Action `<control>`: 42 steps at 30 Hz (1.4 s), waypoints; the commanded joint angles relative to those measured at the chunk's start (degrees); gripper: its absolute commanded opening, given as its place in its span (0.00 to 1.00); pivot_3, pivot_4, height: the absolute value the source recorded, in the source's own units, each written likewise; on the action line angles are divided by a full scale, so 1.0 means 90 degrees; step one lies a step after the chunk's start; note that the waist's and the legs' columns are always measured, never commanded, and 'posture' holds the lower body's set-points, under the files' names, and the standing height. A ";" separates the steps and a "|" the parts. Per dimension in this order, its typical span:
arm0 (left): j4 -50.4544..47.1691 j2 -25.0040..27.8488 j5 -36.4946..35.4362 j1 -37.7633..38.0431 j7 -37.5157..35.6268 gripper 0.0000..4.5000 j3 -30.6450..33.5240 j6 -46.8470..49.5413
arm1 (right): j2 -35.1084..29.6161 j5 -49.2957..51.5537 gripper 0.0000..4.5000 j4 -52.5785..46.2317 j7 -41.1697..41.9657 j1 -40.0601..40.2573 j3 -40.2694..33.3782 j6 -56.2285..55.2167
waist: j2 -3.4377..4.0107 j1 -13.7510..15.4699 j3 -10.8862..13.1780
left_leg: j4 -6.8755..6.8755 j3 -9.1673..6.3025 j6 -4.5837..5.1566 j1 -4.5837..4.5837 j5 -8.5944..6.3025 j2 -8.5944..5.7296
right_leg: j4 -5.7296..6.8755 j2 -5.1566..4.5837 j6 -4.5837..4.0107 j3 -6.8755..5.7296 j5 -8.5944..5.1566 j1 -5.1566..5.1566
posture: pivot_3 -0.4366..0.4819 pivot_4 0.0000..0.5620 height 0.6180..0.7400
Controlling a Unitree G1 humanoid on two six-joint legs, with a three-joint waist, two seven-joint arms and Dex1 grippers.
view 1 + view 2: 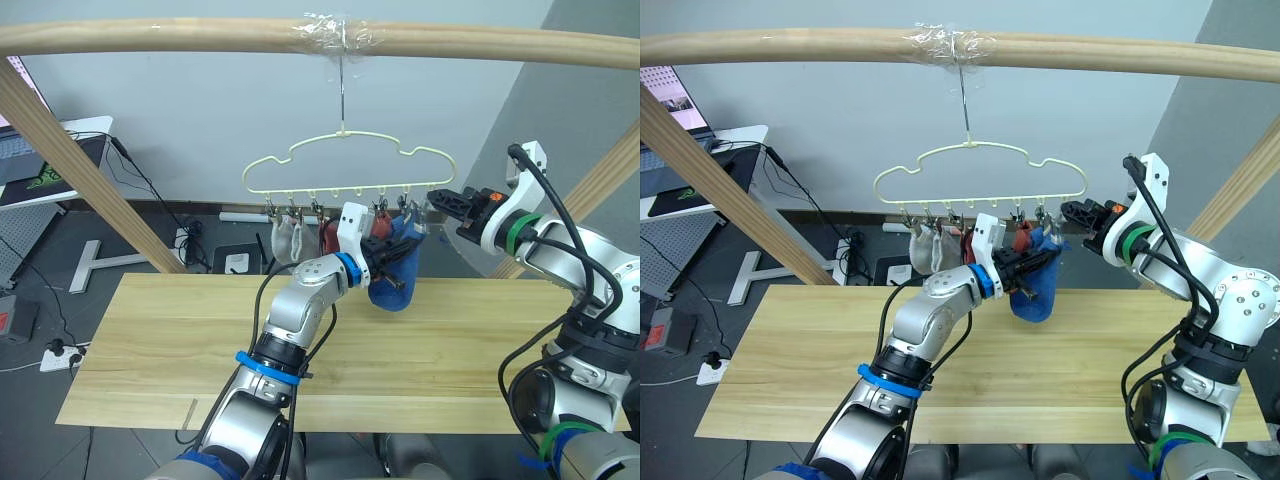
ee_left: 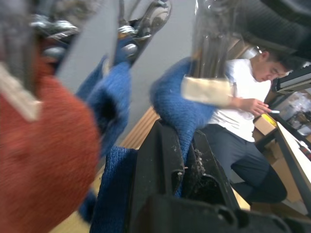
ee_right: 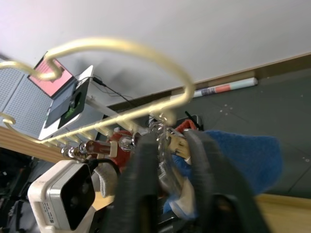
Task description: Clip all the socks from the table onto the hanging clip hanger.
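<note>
Now the left gripper (image 1: 392, 252) is raised to the lower bar of the clip hanger (image 1: 345, 165), and its two black fingers (image 2: 160, 170) are pressed onto a blue sock (image 1: 392, 285), with the knit caught between them. This blue sock hangs down from the gripper, and its toe is well above the table (image 1: 200, 340). Just beside the fingers, in the left wrist view, a second blue sock (image 2: 109, 92) hangs from a metal clip, and nearer to the camera there is a rust-red sock (image 2: 43, 145).

The right gripper (image 1: 440, 203) is at the far end of the same bar, on the other side of the held sock. In the right wrist view its fingers (image 3: 141, 170) stand at both sides of the last metal clip (image 3: 165, 160) and seem to squeeze it, probably to open its mouth.

Further from the left gripper along the bar, two light grey socks (image 1: 285, 238) and the rust-red ones hang already. The wooden table shows no socks lying on it. So I judge the task is nearly finished: five socks seem to be clipped, and only the held blue sock must still go into the last clip. A person sits in the background behind the hanger.
</note>
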 commanded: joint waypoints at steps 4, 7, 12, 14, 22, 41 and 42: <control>-0.0247 -0.0193 -0.0138 -0.0058 -0.0141 0.00 -0.0150 0.0046 | -0.0871 0.0960 0.77 -0.0410 0.0287 0.0368 0.0098 -0.0973 | 0.0000 0.0007 0.0000 | 0.0002 0.0000 0.0000 -0.0002 0.0000 0.0000 | 0.0000 -0.0001 0.0000 -0.0001 0.0000 0.0000 | 0.46 0.25 1.00; -0.0031 -0.0233 -0.0099 -0.0115 -0.0225 0.00 -0.0208 -0.0006 | -0.1479 0.0667 0.99 -0.0746 0.0695 0.0705 0.0190 -0.1058 | 0.0000 0.0026 0.0000 | 0.0004 0.0000 0.0000 -0.0007 0.0000 0.0000 | -0.0003 -0.0001 0.0001 -0.0004 0.0000 0.0000 | 0.44 0.24 1.00; 0.0444 -0.0224 -0.0038 -0.0090 -0.0397 0.35 -0.0266 -0.0069 | -0.2091 -0.0128 1.00 -0.1266 0.1483 0.1320 0.0468 -0.1218 | 0.0002 -0.0004 -0.0002 | 0.0006 0.0003 0.0001 -0.0004 0.0001 0.0001 | -0.0002 0.0000 0.0001 -0.0003 0.0000 0.0001 | 0.43 0.24 1.00; 0.0682 -0.0102 0.0071 0.0059 -0.0592 0.48 -0.0389 -0.0158 | -0.2340 -0.0797 1.00 -0.1628 0.2088 0.1883 0.0622 -0.1241 | 0.0003 -0.0008 -0.0003 | 0.0007 0.0003 0.0001 -0.0003 0.0001 0.0001 | -0.0002 0.0000 0.0002 -0.0003 0.0000 0.0002 | 0.43 0.24 1.00; 0.0730 0.1012 0.0425 0.0624 -0.1171 0.99 -0.0337 -0.0886 | -0.3148 -0.3493 1.00 -0.2264 0.4306 0.3486 0.1367 -0.2038 | 0.0010 -0.0008 -0.0006 | 0.0010 0.0005 0.0002 0.0004 0.0003 0.0003 | 0.0004 0.0001 0.0003 -0.0001 0.0000 0.0003 | 0.45 0.24 1.00; 0.0079 0.6425 -0.0218 0.3361 -0.2703 0.99 0.3192 -0.1201 | -0.3825 -0.5882 1.00 -0.2132 0.8502 0.6210 -0.0213 -0.4001 | -0.0073 0.0245 -0.0100 | 0.0010 0.0009 0.0003 0.0036 0.0004 0.0013 | 0.0002 -0.0003 0.0006 -0.0008 0.0001 0.0028 | 0.62 0.17 1.00; 0.0066 0.6398 -0.0232 0.3405 -0.2699 0.99 0.3234 -0.1242 | -0.3825 -0.6005 1.00 -0.2090 0.8545 0.6229 -0.0187 -0.4026 | -0.0078 0.0267 -0.0123 | 0.0011 0.0011 0.0003 0.0038 0.0004 0.0012 | -0.0003 -0.0006 0.0007 -0.0007 0.0001 0.0033 | 0.62 0.17 1.00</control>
